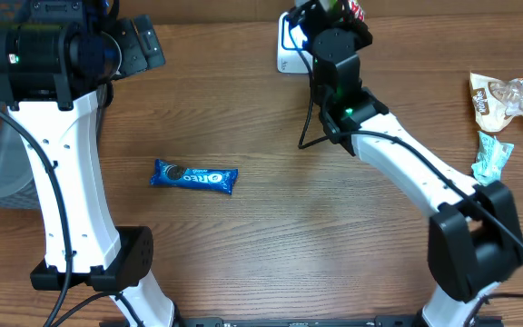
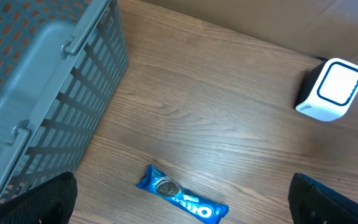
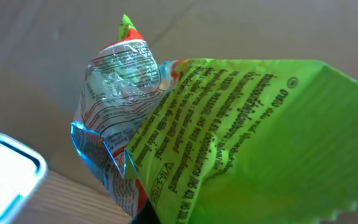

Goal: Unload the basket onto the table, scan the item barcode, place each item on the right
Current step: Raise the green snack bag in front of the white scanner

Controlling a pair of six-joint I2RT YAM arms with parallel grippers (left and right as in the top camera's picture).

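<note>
My right gripper (image 1: 323,16) is shut on a green snack bag (image 3: 247,137) with printed text and a crinkled clear and red end. It holds the bag up at the table's far edge, right beside the white scanner (image 1: 288,44). In the right wrist view the scanner (image 3: 5,174) glows blue at the lower left, and the bag hides my fingers. I see no barcode on the bag's visible side. My left gripper (image 2: 188,202) hangs open high over the left side of the table, with nothing between its fingers.
A blue Oreo pack (image 1: 193,176) lies on the wood left of centre, below my left gripper. A grey basket (image 2: 42,81) stands at the table's left edge. More snack packs (image 1: 511,98) and a teal wrapper (image 1: 491,156) lie at the right edge.
</note>
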